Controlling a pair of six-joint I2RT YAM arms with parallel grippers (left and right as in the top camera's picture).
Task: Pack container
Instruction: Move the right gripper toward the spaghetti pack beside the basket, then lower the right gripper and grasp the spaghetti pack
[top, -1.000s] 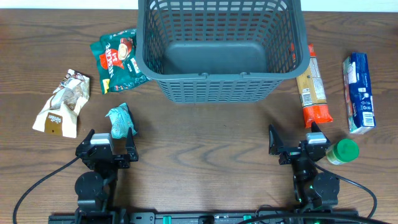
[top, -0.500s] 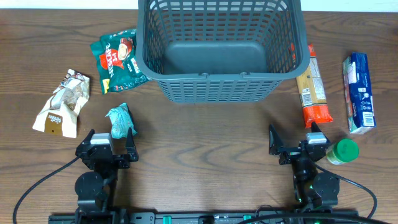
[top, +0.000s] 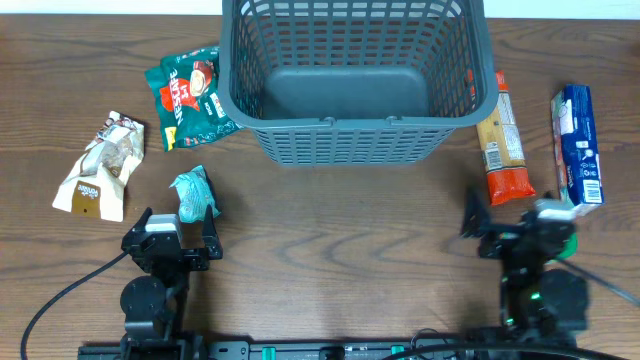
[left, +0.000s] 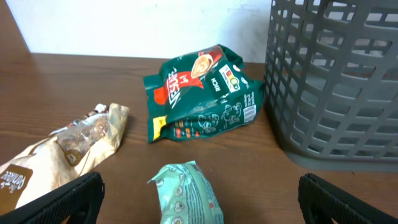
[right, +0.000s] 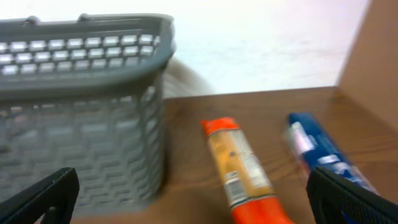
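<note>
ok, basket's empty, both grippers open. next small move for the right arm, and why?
Probably raise the right gripper further and to the right, toward the long orange-and-yellow plastic packet: it lies just ahead between the open jaws, beside the empty dark grey lattice plastic basket.

Overhead camera is looking straight down on the table (top: 330, 250) from well above. Left wrist camera is sitting low and close, facing the far wall, taking in the green packet (left: 202, 87) and the left side of the container (left: 336, 160). Right wrist camera, blurred, is facing likewise, taking in the container's right side, the orange packet (right: 239, 165) and the blue packet (right: 323, 152). All three views are sharing the container.
</note>
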